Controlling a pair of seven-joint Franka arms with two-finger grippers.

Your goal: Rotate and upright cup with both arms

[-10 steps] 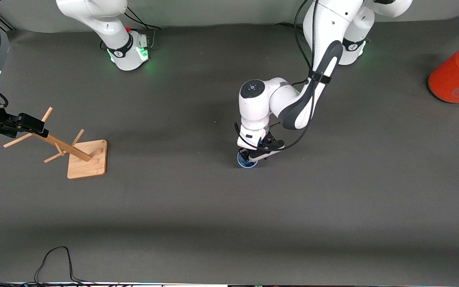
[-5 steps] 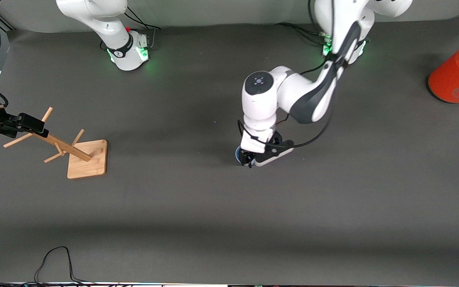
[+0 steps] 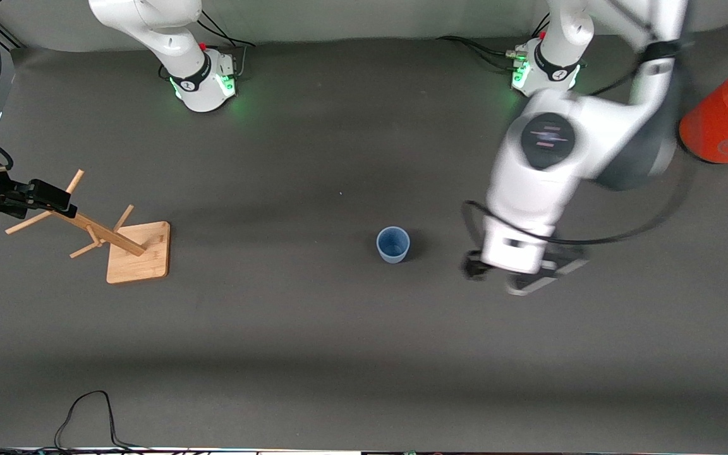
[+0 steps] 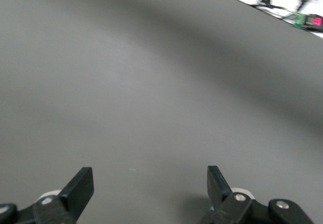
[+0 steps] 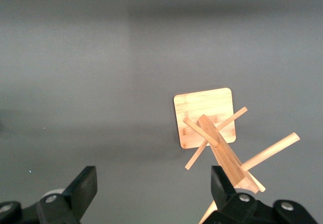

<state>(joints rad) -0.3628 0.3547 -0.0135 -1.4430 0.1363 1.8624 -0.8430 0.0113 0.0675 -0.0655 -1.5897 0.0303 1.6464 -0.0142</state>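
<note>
Looking at dark grey table (image 3: pixel 313 354) w/ a black cable (image 3: pixel 86 414) at its near edge, we see an orange can (image 3: pixel 727 117) at left arm's end. Left gripper (image 3: pixel 515 275), fingers (image 4: pixel 81 186) spread wide & empty, hangs over bare tabletop; cup (image 3: pixel 393 244) stands upright, mouth up, near it toward right arm's end. Right gripper (image 5: pixel 151 193), also parted, waits above the wooden rack (image 3: pixel 121 243).
</note>
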